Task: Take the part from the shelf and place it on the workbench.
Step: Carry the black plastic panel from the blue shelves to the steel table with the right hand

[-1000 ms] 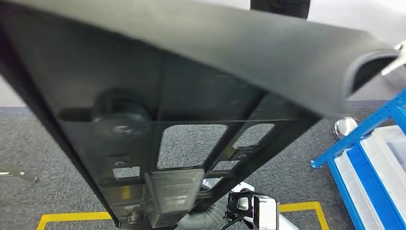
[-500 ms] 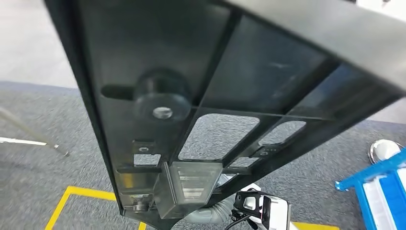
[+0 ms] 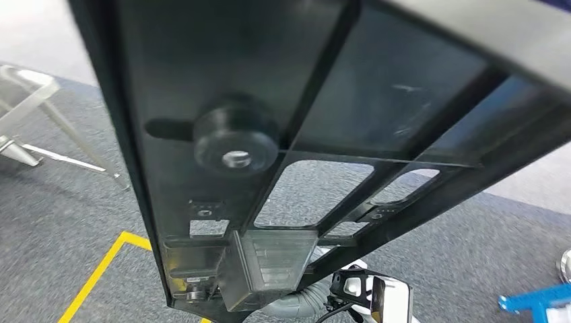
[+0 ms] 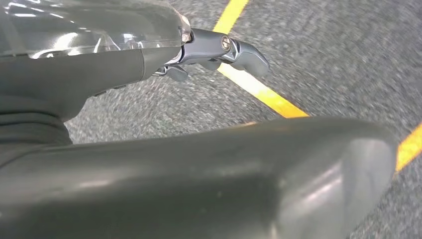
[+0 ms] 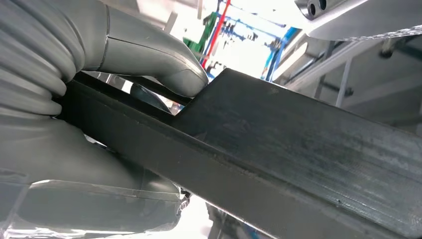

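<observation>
As the floor view swings past the blue shelf, right hand grips part in transit; left hand fingers extended, empty.

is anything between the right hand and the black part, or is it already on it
Nothing stands between them: in the right wrist view the right hand grips the edge of the black part, thumb pressed on top. No workbench is visible, so the path there cannot be judged.
</observation>
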{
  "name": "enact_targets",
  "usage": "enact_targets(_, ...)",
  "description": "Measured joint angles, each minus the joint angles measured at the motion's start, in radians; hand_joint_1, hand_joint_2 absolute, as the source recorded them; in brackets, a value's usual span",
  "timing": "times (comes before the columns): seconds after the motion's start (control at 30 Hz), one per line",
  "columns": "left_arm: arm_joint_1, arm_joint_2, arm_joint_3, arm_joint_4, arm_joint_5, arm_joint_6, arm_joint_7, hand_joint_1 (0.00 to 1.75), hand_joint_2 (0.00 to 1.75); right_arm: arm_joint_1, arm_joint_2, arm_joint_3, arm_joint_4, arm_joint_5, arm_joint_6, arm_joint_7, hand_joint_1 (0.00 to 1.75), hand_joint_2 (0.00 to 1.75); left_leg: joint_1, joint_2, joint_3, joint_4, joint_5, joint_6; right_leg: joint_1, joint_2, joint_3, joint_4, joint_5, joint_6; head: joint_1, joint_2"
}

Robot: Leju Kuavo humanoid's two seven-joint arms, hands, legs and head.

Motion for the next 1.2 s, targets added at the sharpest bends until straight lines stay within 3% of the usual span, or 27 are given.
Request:
enact_targets(0.03, 0.001, -0.001, 0.000, 0.000, 0.001, 0.000, 0.000, 0.00, 0.00, -0.001, 0.001, 0.000, 0.000, 0.000, 0.002, 0.000, 1.75, 1.75, 0.001, -0.016, 0.000, 0.003, -0.001, -0.002, -0.003, 0.006, 0.020, -0.051, 0.037, 0.000, 0.000, 0.000)
enact_targets(0.1, 0.000, -0.005, 0.001, 0.000, 0.002, 0.001, 0.001, 0.00, 0.00, -0.003, 0.004, 0.000, 0.002, 0.000, 0.003, 0.000, 1.75, 1.75, 0.002, -0.045, -0.005, 0.016, -0.006, -0.011, -0.012, 0.055, 0.079, -0.191, 0.107, 0.001, 0.000, 0.000)
enact_targets(0.17, -0.002, -0.006, 0.001, 0.000, 0.003, 0.001, 0.002, 0.00, 0.00, -0.006, 0.007, 0.000, 0.005, 0.000, 0.002, 0.000, 1.75, 1.75, 0.004, -0.069, -0.018, 0.026, -0.008, -0.022, -0.016, 0.097, 0.105, -0.261, 0.126, -0.003, 0.000, 0.000)
enact_targets(0.2, -0.001, -0.007, 0.001, 0.000, 0.003, 0.001, 0.002, 0.00, 0.00, -0.007, 0.010, 0.000, 0.006, 0.001, 0.002, 0.000, 1.75, 1.75, 0.007, -0.081, -0.024, 0.026, -0.007, -0.030, -0.013, 0.098, 0.106, -0.264, 0.123, -0.007, 0.000, 0.000)
enact_targets(0.23, 0.002, -0.008, 0.001, 0.000, 0.003, 0.001, 0.002, 0.00, 0.00, -0.008, 0.013, 0.000, 0.008, 0.002, 0.001, 0.000, 1.75, 1.75, 0.010, -0.092, -0.027, 0.023, -0.005, -0.037, -0.012, 0.087, 0.106, -0.265, 0.124, -0.014, 0.000, 0.000)
enact_targets(0.27, 0.005, -0.010, 0.002, 0.000, 0.002, 0.001, 0.003, 0.00, 0.00, -0.010, 0.017, 0.000, 0.008, 0.002, -0.001, 0.000, 1.75, 1.75, 0.012, -0.088, -0.030, 0.024, -0.005, -0.044, -0.011, 0.074, 0.109, -0.270, 0.126, -0.021, 0.000, 0.000)
enact_targets(0.33, 0.005, -0.013, 0.002, 0.000, 0.002, 0.001, 0.002, 0.00, 0.00, -0.012, 0.026, 0.000, 0.009, 0.003, -0.005, 0.000, 1.75, 1.75, 0.010, -0.034, -0.050, 0.066, -0.032, -0.053, -0.012, 0.044, 0.116, -0.281, 0.129, -0.035, 0.000, 0.000)
enact_targets(0.4, -0.001, -0.014, 0.002, 0.000, 0.002, 0.001, 0.002, 0.00, 0.00, -0.013, 0.030, -0.001, 0.011, 0.005, -0.008, 0.000, 1.75, 1.75, 0.009, 0.029, -0.109, 0.187, -0.095, -0.061, -0.009, 0.010, 0.120, -0.285, 0.127, -0.044, 0.000, 0.000)
enact_targets(0.47, -0.003, -0.016, 0.002, 0.000, 0.002, 0.001, 0.002, 0.00, 0.00, -0.012, 0.030, 0.000, 0.014, 0.006, -0.011, 0.000, 1.75, 1.75, 0.012, 0.044, -0.165, 0.300, -0.135, -0.066, -0.005, -0.024, 0.121, -0.284, 0.123, -0.047, 0.000, 0.000)
enact_targets(0.5, -0.001, -0.017, 0.002, 0.000, 0.002, 0.001, 0.002, 0.00, 0.00, -0.012, 0.030, 0.000, 0.016, 0.007, -0.012, 0.000, 1.75, 1.75, 0.013, 0.046, -0.168, 0.307, -0.127, -0.067, -0.004, -0.038, 0.123, -0.284, 0.121, -0.046, 0.000, 0.000)
enact_targets(0.57, 0.002, -0.018, 0.002, 0.000, 0.001, 0.001, 0.002, 0.00, 0.00, -0.012, 0.031, 0.000, 0.017, 0.007, -0.014, 0.000, 1.75, 1.75, 0.013, 0.059, -0.114, 0.209, -0.067, -0.064, -0.003, -0.063, 0.130, -0.284, 0.115, -0.043, 0.000, 0.000)
enact_targets(0.63, -0.001, -0.018, 0.002, 0.000, 0.001, 0.001, 0.002, 0.00, 0.00, -0.013, 0.034, -0.001, 0.017, 0.007, -0.015, 0.000, 1.75, 1.75, 0.005, 0.100, -0.041, 0.075, -0.020, -0.053, 0.001, -0.085, 0.138, -0.283, 0.108, -0.036, 0.000, 0.000)
enact_targets(0.7, -0.003, -0.018, 0.003, 0.000, 0.001, 0.000, 0.001, 0.00, 0.00, -0.015, 0.036, -0.001, 0.018, 0.009, -0.019, 0.000, 1.75, 1.75, -0.004, 0.120, -0.018, 0.023, -0.014, -0.038, 0.007, -0.104, 0.142, -0.283, 0.103, -0.026, 0.000, 0.000)
enact_targets(0.77, 0.001, -0.018, 0.004, 0.000, 0.001, 0.000, 0.001, 0.00, 0.00, -0.017, 0.038, -0.001, 0.021, 0.013, -0.025, 0.000, 1.75, 1.75, -0.003, 0.099, -0.019, 0.020, -0.012, -0.026, 0.008, -0.116, 0.145, -0.283, 0.099, -0.015, 0.000, 0.000)
enact_targets(0.83, 0.003, -0.020, 0.007, 0.000, 0.001, 0.000, 0.001, 0.00, 0.00, -0.019, 0.040, -0.002, 0.023, 0.016, -0.033, 0.000, 1.75, 1.75, 0.002, 0.078, -0.016, 0.013, -0.008, -0.015, 0.004, -0.079, 0.134, -0.251, 0.074, -0.006, 0.000, 0.000)
enact_targets(0.9, -0.001, -0.021, 0.011, 0.000, 0.001, 0.000, 0.000, 0.00, 0.00, -0.018, 0.041, -0.005, 0.029, 0.016, -0.039, 0.000, 1.75, 1.75, 0.005, 0.056, -0.015, 0.010, -0.006, -0.007, 0.001, -0.024, 0.079, -0.138, 0.016, -0.001, 0.000, 0.000)
enact_targets(0.97, -0.004, -0.022, 0.016, 0.000, 0.002, 0.000, 0.000, 0.00, 0.00, -0.017, 0.041, -0.009, 0.039, 0.015, -0.040, 0.000, 1.75, 1.75, 0.004, 0.029, -0.015, 0.011, -0.006, -0.004, 0.001, -0.006, 0.010, -0.011, -0.026, 0.000, 0.000, 0.000)
enact_targets(1.0, -0.004, -0.022, 0.018, 0.000, 0.002, 0.001, 0.000, 0.00, 0.00, -0.016, 0.041, -0.011, 0.044, 0.015, -0.039, 0.000, 1.75, 1.75, 0.004, 0.014, -0.014, 0.012, -0.007, -0.004, 0.000, -0.004, -0.006, 0.010, -0.020, 0.000, 0.000, 0.000)
enact_targets(1.03, -0.004, -0.023, 0.020, 0.000, 0.003, 0.001, 0.000, 0.00, 0.00, -0.016, 0.041, -0.012, 0.048, 0.015, -0.038, 0.000, 1.75, 1.75, 0.004, -0.001, -0.013, 0.013, -0.008, -0.005, -0.001, -0.002, -0.004, -0.008, 0.005, -0.001, 0.000, 0.000)
enact_targets(1.07, -0.003, -0.024, 0.021, 0.000, 0.004, 0.001, 0.000, 0.00, 0.00, -0.017, 0.041, -0.013, 0.051, 0.014, -0.037, 0.000, 1.75, 1.75, 0.005, -0.016, -0.012, 0.016, -0.009, -0.007, -0.004, 0.006, 0.018, -0.064, 0.046, -0.002, 0.000, 0.000)
enact_targets(1.13, -0.003, -0.026, 0.024, 0.000, 0.004, 0.000, 0.001, 0.00, 0.00, -0.018, 0.041, -0.015, 0.055, 0.013, -0.033, 0.000, 1.75, 1.75, 0.005, -0.044, -0.015, 0.025, -0.013, -0.014, -0.011, 0.048, 0.071, -0.196, 0.110, -0.005, 0.000, 0.000)
enact_targets(1.2, -0.004, -0.028, 0.026, 0.000, 0.004, -0.001, 0.001, 0.00, 0.00, -0.019, 0.041, -0.017, 0.058, 0.012, -0.029, 0.000, 1.75, 1.75, 0.006, -0.067, -0.023, 0.031, -0.015, -0.026, -0.013, 0.075, 0.094, -0.254, 0.125, -0.008, 0.000, 0.000)
